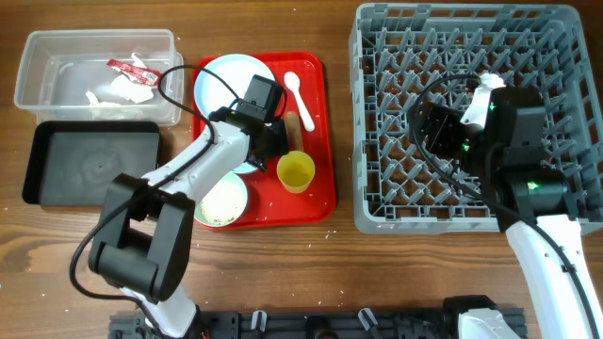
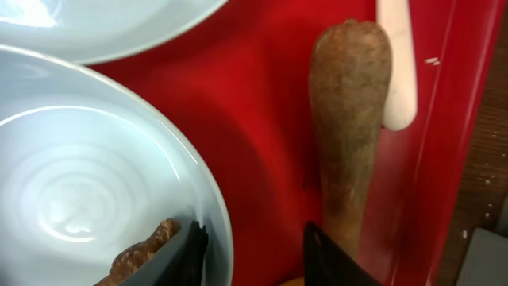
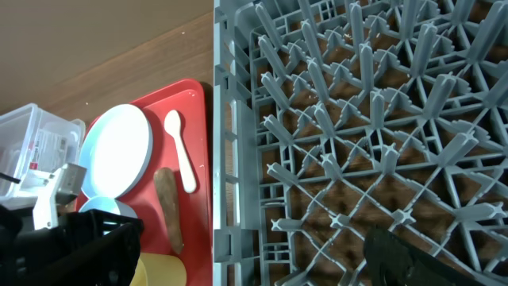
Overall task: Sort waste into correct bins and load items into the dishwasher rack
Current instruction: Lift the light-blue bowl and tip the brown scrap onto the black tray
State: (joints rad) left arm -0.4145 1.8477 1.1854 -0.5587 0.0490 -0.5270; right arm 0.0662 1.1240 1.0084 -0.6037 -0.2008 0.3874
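Observation:
My left gripper (image 1: 267,141) is low over the red serving tray, closing. In the left wrist view its fingers (image 2: 254,238) straddle the rim of the pale blue bowl (image 2: 79,159), one inside, one outside. A small dark brown lump (image 2: 147,253) lies in that bowl by the inner finger. The brown stick (image 2: 349,119) and white spoon (image 2: 397,63) lie just to the right. The pale blue plate (image 1: 226,80), yellow cup (image 1: 296,171) and pale green bowl (image 1: 222,200) with white crumbs are on the tray. My right gripper (image 1: 435,127) hangs open and empty over the grey rack (image 1: 363,141).
The clear tub (image 1: 57,75) at the back left holds a red-and-white wrapper (image 1: 132,68) and crumpled white paper (image 1: 122,89). The black tray (image 1: 94,165) lies in front of it. The red serving tray (image 1: 320,202) lies between the bins and the rack.

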